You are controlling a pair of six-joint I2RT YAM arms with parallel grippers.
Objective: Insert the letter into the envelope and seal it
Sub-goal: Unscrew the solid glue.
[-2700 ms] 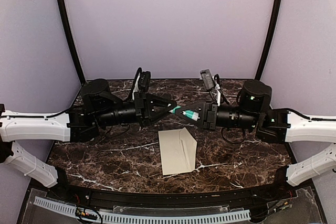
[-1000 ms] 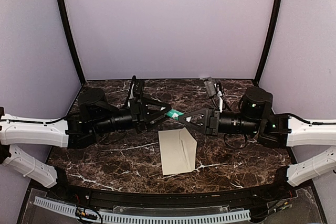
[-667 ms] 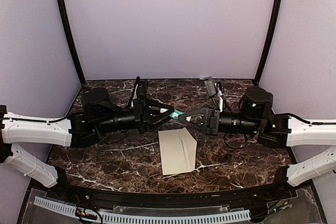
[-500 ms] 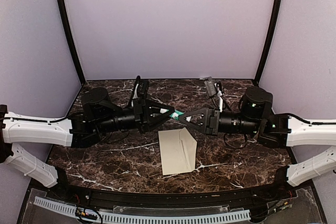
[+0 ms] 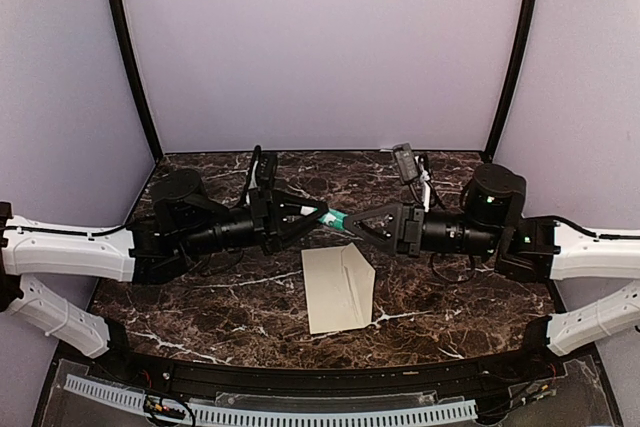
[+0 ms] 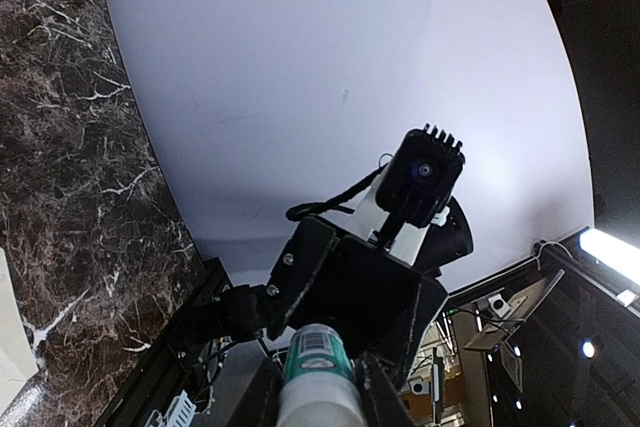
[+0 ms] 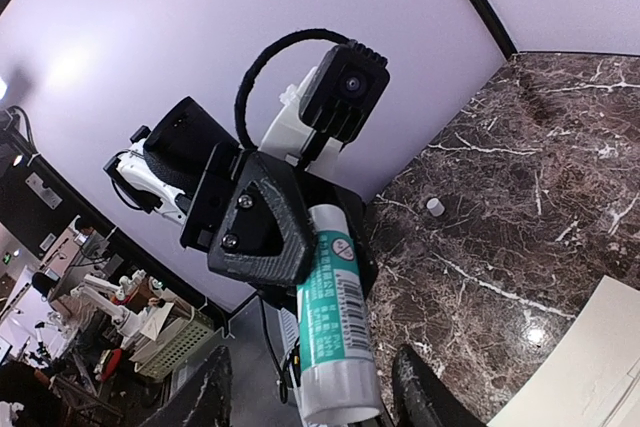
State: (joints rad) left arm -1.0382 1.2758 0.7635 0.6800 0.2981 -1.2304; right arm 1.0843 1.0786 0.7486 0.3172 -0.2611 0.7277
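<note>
Top view: shows both arms stretched level toward the middle of the dark marble table [image 5: 200,297], tips almost meeting in the air. Puts a teal-and-white glue stick [image 5: 336,217] between them, pinched by the left gripper [image 5: 322,213], with the right gripper [image 5: 353,223] just beside its other end, jaws parted. Places the envelope [image 5: 338,288] flat on the table, below the tips and nearer the bases, cream, a slanted flap line across it, touched by neither arm.

Left wrist: looks along the tube, green band and barcode uppermost, hugged close on both sides by the left fingers [image 6: 262,402]. Faces the black right gripper and its camera straight ahead, past the tube's end. Catches a pale sliver of paper [image 6: 10,347] at the left edge, lying on the marble.

Right wrist: shows the right fingers [image 7: 210,392] spread, a gap on either side of the tube. Finds the tube's far end clamped in the left gripper. Catches a corner of the envelope at lower right on the marble, and a small white round thing [image 7: 434,206] farther back, well apart from it
</note>
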